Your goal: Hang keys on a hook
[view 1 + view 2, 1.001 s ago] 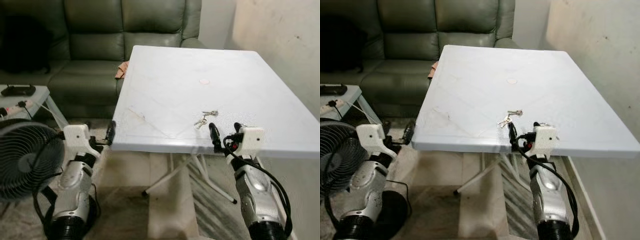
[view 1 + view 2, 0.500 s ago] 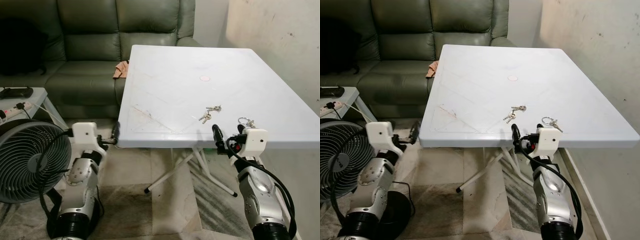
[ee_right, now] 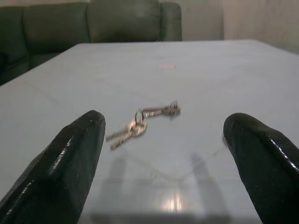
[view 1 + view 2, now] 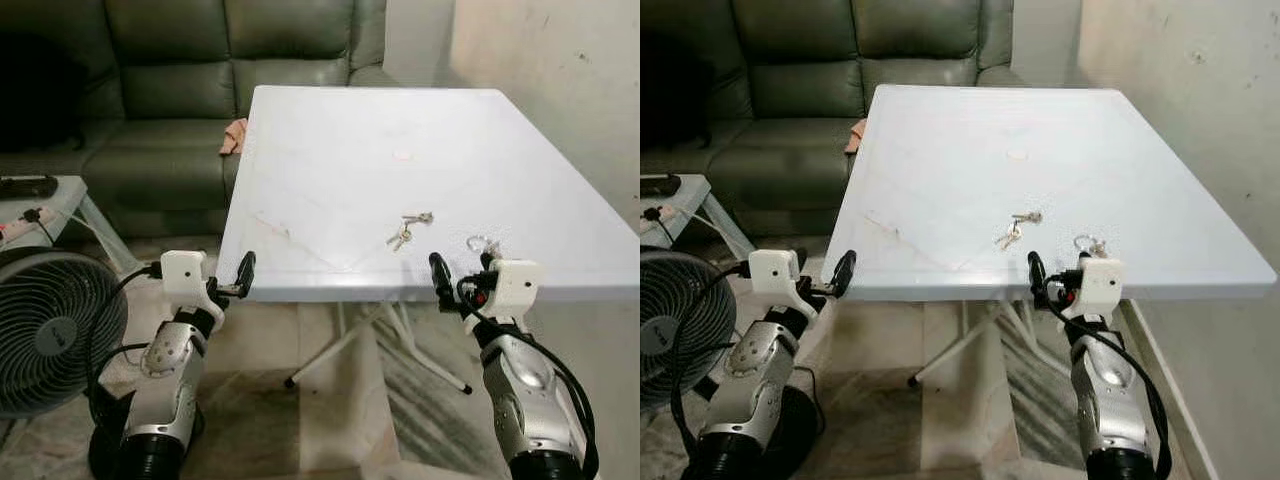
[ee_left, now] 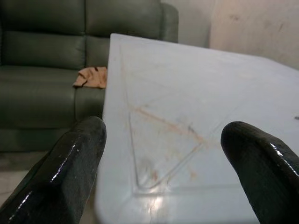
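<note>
A bunch of keys point(image 4: 408, 230) lies flat on the white table point(image 4: 340, 140), near its front edge. In the right wrist view the keys point(image 3: 140, 122) lie straight ahead between the two fingers. A second key ring point(image 4: 483, 243) lies just behind the right wrist's white block. My right gripper point(image 4: 461, 265) is open at the table's front edge, a short way in front of the keys and holding nothing. My left gripper point(image 4: 232, 278) is open and empty at the table's front left corner, and its wrist view looks across the tabletop point(image 5: 187, 116).
A green sofa point(image 4: 180, 90) stands behind the table with an orange cloth point(image 4: 235, 135) on its seat. A black fan point(image 4: 50, 330) and a small side table point(image 4: 40, 200) stand to the left. A wall point(image 4: 580, 90) runs close along the table's right side. Table legs point(image 4: 350, 340) cross underneath.
The whole picture has shifted, so the camera has moved. Both grippers stay at the table's front edge, and the left one still stands close to the corner. The keys lie where they were.
</note>
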Controlling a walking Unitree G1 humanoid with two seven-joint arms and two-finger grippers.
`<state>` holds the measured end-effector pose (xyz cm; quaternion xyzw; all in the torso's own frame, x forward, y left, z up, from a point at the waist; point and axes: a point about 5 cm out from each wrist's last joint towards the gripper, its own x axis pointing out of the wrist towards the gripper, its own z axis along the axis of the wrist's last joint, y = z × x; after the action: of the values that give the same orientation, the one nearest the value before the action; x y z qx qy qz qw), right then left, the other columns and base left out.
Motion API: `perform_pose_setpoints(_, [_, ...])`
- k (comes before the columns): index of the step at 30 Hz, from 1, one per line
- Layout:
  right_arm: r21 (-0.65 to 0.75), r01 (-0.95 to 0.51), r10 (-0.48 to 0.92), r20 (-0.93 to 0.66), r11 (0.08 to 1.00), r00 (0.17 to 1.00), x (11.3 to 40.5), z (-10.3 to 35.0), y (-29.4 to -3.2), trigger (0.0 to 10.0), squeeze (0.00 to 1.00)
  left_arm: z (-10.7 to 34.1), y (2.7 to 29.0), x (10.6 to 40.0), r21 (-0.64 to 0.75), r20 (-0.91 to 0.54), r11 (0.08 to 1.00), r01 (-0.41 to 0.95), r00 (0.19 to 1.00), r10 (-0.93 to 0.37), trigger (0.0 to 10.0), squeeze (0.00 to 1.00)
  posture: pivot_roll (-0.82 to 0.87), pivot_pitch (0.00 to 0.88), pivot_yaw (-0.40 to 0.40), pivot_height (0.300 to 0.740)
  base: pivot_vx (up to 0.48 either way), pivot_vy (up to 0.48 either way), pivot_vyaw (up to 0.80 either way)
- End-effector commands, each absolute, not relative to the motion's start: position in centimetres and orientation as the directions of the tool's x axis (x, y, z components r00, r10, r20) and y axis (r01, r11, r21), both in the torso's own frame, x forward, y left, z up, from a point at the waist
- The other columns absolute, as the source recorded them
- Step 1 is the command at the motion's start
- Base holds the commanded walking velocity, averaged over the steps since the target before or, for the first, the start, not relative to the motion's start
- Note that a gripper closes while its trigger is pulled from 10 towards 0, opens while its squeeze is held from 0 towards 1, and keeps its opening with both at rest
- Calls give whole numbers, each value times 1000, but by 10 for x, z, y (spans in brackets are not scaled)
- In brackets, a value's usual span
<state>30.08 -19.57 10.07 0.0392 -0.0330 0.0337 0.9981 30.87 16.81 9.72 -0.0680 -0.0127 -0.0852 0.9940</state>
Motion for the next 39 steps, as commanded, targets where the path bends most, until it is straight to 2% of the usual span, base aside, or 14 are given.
perform_pose_setpoints(1, [78, -82, 75, 88, 994, 993, 302, 107, -193, 10000, 0, 101, 169, 309, -130, 46, 976, 175, 984, -170, 10000, 0, 0, 0, -2, 740, 334, 0, 0])
perform_pose_setpoints(22, [74, -101, 94, 84, 992, 992, 302, 107, -191, 10000, 0, 103, 167, 308, -128, 56, 975, 181, 983, -175, 10000, 0, 3, 0, -10, 740, 379, 0, 0])
perform_pose_setpoints(27, [70, -107, 101, 78, 992, 992, 302, 106, -192, 10000, 0, 102, 164, 307, -122, 59, 976, 180, 983, -174, 10000, 0, 3, 0, -12, 740, 0, 0, 0])
perform_pose_setpoints(39, [33, -153, 151, 63, 988, 986, 303, 108, -192, 10000, 0, 102, 147, 299, -64, 81, 961, 269, 961, -264, 10000, 0, 7, 0, -21, 740, 0, 0, 0])
